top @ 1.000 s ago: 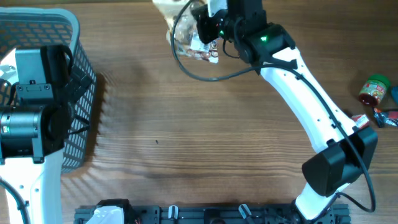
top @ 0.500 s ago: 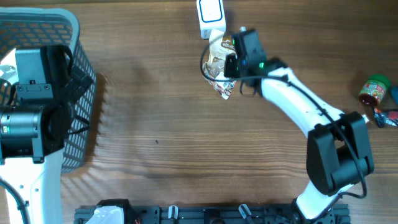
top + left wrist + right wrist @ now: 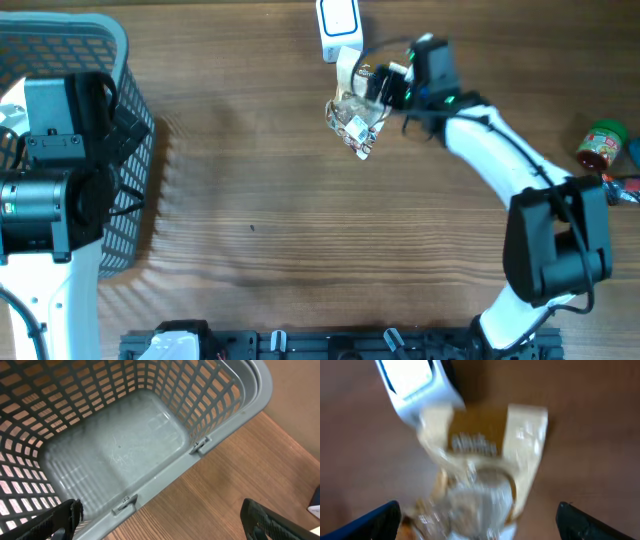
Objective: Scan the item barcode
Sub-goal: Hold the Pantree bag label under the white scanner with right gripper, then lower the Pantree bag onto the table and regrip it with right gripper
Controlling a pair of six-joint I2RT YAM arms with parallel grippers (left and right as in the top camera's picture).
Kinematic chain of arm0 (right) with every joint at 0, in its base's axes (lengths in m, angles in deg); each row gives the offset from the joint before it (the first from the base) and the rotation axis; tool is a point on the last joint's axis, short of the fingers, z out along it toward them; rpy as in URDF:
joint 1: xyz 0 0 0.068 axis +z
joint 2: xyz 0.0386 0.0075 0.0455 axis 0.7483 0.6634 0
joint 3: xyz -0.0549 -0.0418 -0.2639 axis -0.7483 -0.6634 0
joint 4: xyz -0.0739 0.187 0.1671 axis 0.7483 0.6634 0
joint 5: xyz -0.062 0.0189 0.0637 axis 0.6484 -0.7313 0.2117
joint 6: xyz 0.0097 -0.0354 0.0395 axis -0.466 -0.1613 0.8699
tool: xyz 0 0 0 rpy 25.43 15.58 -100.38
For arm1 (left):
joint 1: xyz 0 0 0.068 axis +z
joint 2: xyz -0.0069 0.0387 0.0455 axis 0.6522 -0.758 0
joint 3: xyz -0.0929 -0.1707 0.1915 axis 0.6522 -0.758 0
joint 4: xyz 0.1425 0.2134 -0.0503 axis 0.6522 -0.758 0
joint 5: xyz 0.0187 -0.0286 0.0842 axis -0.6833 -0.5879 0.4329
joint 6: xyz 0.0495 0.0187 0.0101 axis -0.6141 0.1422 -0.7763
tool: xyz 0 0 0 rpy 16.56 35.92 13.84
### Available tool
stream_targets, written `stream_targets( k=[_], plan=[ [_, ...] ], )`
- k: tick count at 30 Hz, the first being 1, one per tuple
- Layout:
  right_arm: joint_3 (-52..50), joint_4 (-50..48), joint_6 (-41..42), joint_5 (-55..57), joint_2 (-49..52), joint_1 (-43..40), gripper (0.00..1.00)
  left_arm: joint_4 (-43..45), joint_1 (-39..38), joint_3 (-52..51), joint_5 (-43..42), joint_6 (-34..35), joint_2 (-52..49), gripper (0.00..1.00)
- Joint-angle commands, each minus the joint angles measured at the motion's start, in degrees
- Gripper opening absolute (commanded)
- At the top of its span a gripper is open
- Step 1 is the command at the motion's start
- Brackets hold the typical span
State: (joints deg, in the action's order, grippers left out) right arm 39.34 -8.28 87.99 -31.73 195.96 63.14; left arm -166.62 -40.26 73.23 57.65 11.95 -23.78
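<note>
Black fingertips (image 3: 375,520) of my right pincer (image 3: 480,522) stand at the two lower corners of the right wrist view, spread wide. Nothing is gripped between them. The snack bag (image 3: 480,475) lies ahead of the open jaws and clear of both fingertips. This view is blurred, so the print on the bag cannot be read.

From overhead, my right pincer (image 3: 392,85) sits just beside the snack bag (image 3: 355,118), on its right side. My right arm (image 3: 500,170) stretches from the near right corner of the desk (image 3: 300,230) toward the far middle. The bag is tan with a clear, crinkled section and rests on the brown wood. Its far end reaches the near edge of the white scanner (image 3: 338,22), which lies at the far edge of the desk. I cannot tell whether bag and scanner touch. In the right wrist view the scanner (image 3: 412,385) shows at upper left, above the bag.

Well apart, at the right edge of the desk, stands a green-lidded jar (image 3: 601,145), with small wrapped items (image 3: 622,190) near it.

My left pincer (image 3: 165,520) hangs over the grey basket (image 3: 225,425), jaws wide apart and holding nothing. The basket (image 3: 90,25) occupies the far left corner of the desk.
</note>
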Motion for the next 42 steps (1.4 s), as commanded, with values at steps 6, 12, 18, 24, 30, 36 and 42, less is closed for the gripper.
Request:
stream_targets(
  k=[6, 12, 18, 24, 30, 36, 42],
  plan=[
    [20.28, 11.32, -2.64, -2.32, 18.01, 0.33, 1.00, 0.02, 0.31, 0.35, -0.09, -0.70, -0.02, 1.00],
    [20.63, 9.73, -9.35, -1.64, 22.88, 1.46, 1.00, 0.02, 0.31, 0.35, -0.09, -0.70, -0.02, 1.00],
    [20.63, 6.16, -9.55, -6.51, 23.65, -1.64, 1.00, 0.00, 0.31, 0.35, -0.09, -0.70, -0.02, 1.00],
    [20.61, 5.92, -9.25, -6.40, 28.72, 0.55, 0.93, 0.02, 0.31, 0.35, -0.09, -0.70, -0.02, 1.00],
    [20.61, 5.05, -10.08, -2.47, 30.71, 1.53, 0.37, 0.02, 0.31, 0.35, -0.09, -0.70, -0.02, 1.00],
    [20.61, 4.17, -9.92, -1.14, 30.71, 1.51, 0.08, 0.02, 0.31, 0.35, -0.09, -0.70, -0.02, 1.00],
    [20.70, 3.76, -10.21, -1.16, 29.27, 1.46, 0.05, 0.02, 0.31, 0.35, -0.09, -0.70, -0.02, 1.00]
  ],
)
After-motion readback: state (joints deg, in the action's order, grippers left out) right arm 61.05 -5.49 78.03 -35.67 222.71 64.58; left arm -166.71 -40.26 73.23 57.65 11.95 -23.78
